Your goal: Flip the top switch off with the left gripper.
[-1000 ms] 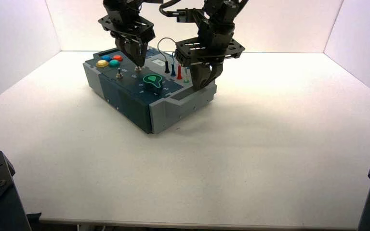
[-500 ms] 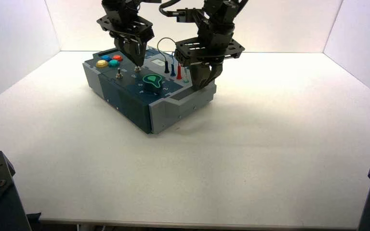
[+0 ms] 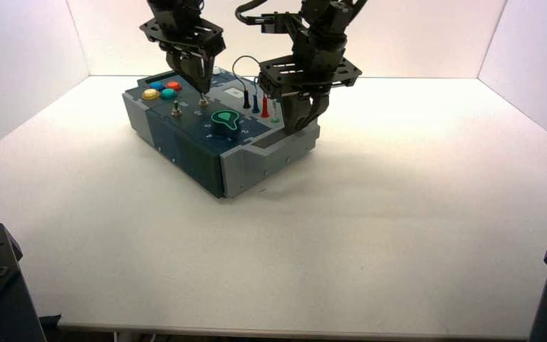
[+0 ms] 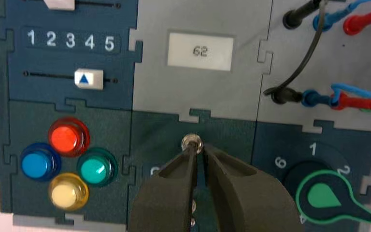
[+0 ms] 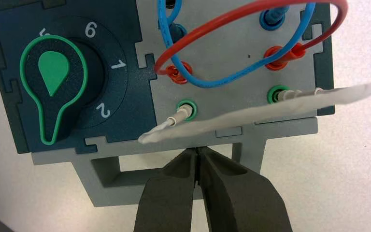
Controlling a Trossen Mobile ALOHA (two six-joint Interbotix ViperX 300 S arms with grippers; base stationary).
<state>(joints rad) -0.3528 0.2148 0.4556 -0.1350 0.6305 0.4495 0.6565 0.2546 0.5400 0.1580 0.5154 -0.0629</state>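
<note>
The top switch point(image 3: 203, 102) is a tiny silver toggle on the dark box point(image 3: 185, 146), between the coloured buttons and the green knob. In the left wrist view the top switch point(image 4: 192, 141) stands right at my left gripper's tips, its lever between them. My left gripper point(image 3: 203, 90) point(image 4: 199, 147) hangs just above it, its fingers nearly closed, with its lever held between them. The second, alike switch point(image 3: 176, 109) point(image 4: 193, 208) shows partly behind the fingers. My right gripper point(image 3: 300, 127) point(image 5: 197, 151) is shut at the box's grey right-end edge.
A green knob point(image 3: 224, 120) point(image 4: 326, 197) point(image 5: 53, 92) sits beside the switches. Red point(image 4: 67, 137), blue, teal and yellow buttons, a slider point(image 4: 88, 79) and a display reading 62 point(image 4: 200, 50) lie nearby. Plugged wires point(image 3: 256, 100) and a white lead point(image 5: 270, 108) cross the grey panel.
My left gripper has risen a little and drawn slightly back, holding the top switch's lever. The right arm has not moved.
</note>
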